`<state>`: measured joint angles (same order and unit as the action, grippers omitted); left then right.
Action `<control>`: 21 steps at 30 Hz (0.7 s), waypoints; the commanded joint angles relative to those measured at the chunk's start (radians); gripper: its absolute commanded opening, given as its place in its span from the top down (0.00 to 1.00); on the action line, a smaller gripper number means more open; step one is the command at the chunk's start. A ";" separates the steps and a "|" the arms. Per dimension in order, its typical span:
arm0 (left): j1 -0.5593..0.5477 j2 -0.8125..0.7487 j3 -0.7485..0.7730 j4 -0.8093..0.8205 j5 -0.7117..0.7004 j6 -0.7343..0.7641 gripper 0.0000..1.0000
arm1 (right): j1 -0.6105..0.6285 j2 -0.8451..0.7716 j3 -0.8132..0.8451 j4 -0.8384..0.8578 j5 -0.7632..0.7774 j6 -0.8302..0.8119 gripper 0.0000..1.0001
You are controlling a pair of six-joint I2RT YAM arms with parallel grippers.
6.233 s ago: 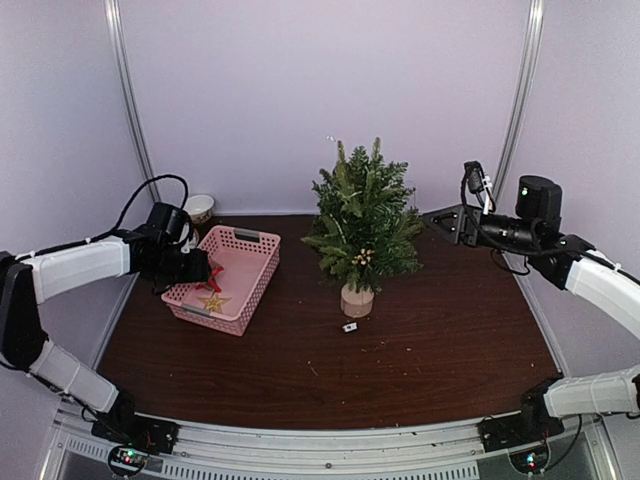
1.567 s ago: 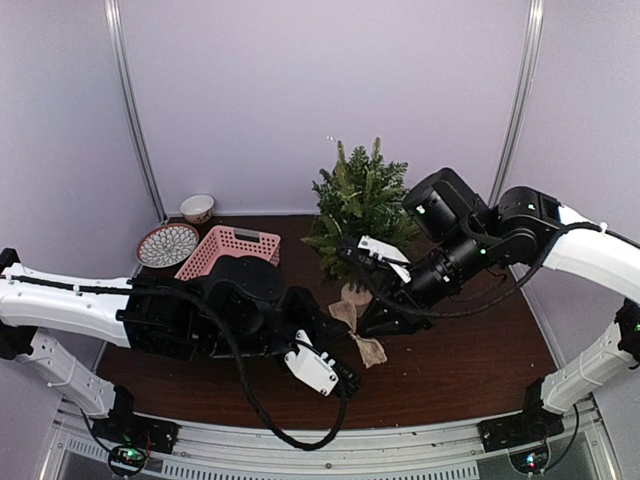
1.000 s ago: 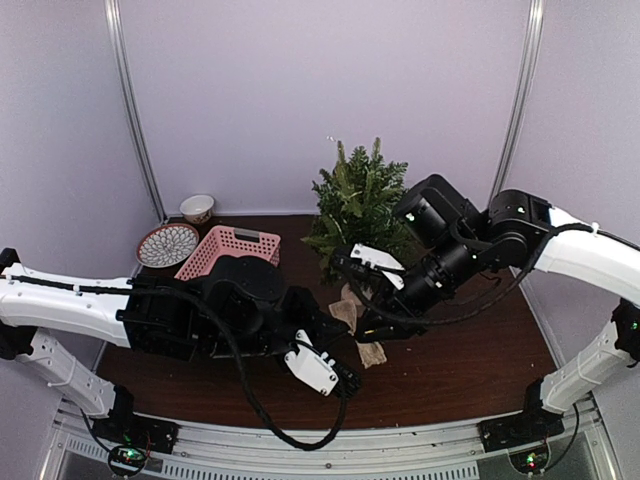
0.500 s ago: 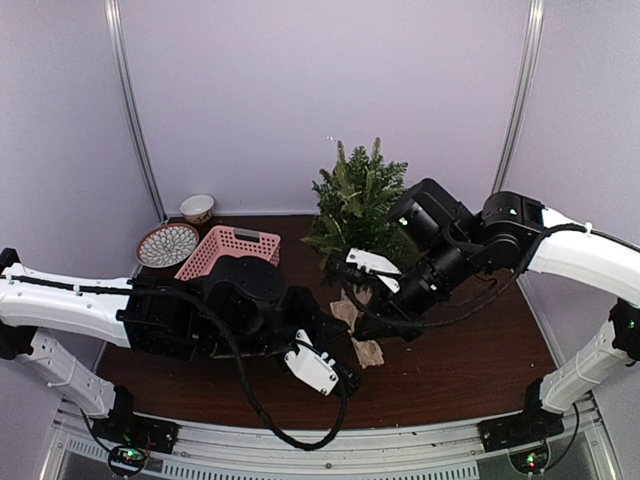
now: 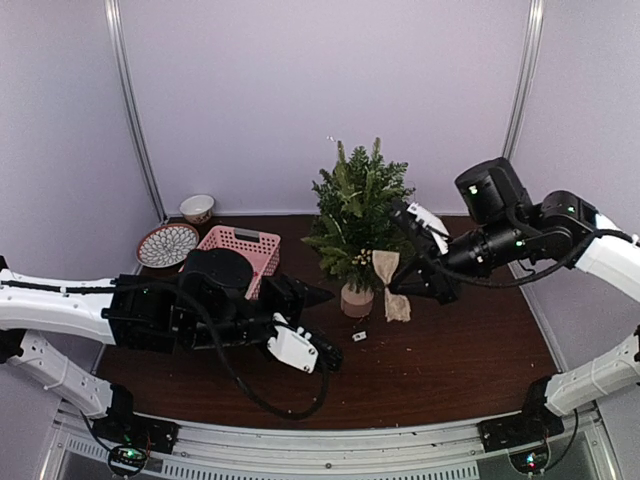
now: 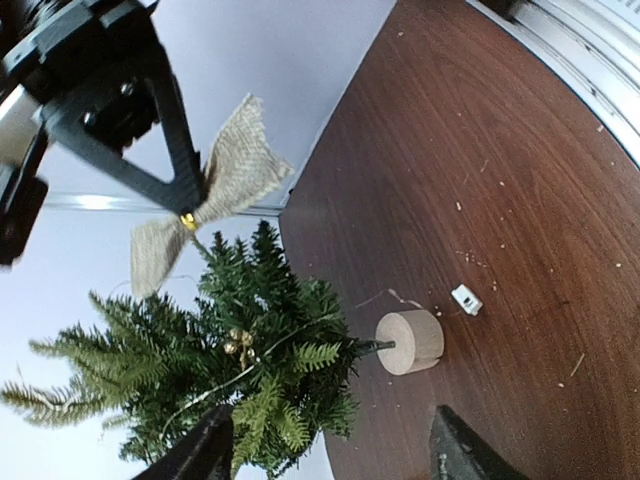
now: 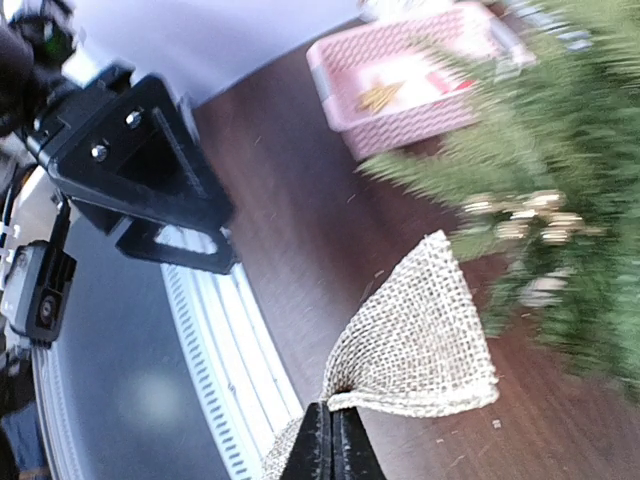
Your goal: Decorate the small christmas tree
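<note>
The small christmas tree (image 5: 360, 215) stands at the back middle of the table on its pale stump (image 5: 356, 300); a gold berry cluster (image 6: 238, 343) hangs in its branches. My right gripper (image 5: 396, 287) is shut on the knot of a burlap bow (image 5: 388, 268), held in the air just right of the stump. The right wrist view shows the bow (image 7: 420, 340) pinched at the shut fingertips (image 7: 333, 432). My left gripper (image 5: 318, 322) is open and holds nothing, high over the table left of the stump; its tips frame the tree (image 6: 240, 340) in the left wrist view.
A pink basket (image 5: 262, 240) with a gold star (image 7: 380, 97) sits back left, beside a patterned plate (image 5: 167, 243) and a small bowl (image 5: 198, 207). A small white tag (image 5: 360, 336) lies on the table in front of the stump. Side walls close in both sides.
My left gripper opened, let go of the bow and drew back left. My right gripper shut on the bow and carried it up and right, beside the tree.
</note>
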<state>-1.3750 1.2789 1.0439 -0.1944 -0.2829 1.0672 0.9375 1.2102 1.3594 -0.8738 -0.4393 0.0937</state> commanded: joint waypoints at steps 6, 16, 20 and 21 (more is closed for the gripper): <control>0.102 -0.097 -0.072 0.170 0.104 -0.348 0.17 | -0.431 -0.224 -0.111 0.247 -0.148 0.114 1.00; 0.201 -0.145 -0.142 0.270 0.174 -0.529 0.14 | -0.648 -0.105 -0.130 0.518 -0.300 0.313 1.00; 0.204 -0.142 -0.151 0.274 0.163 -0.534 0.14 | -0.648 -0.051 -0.135 0.566 -0.325 0.362 1.00; 0.204 -0.142 -0.154 0.282 0.162 -0.538 0.13 | -0.648 -0.042 -0.137 0.570 -0.325 0.368 1.00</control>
<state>-1.1770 1.1469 0.9054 0.0063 -0.1349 0.5751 0.2947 1.1496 1.2301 -0.4042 -0.7105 0.3855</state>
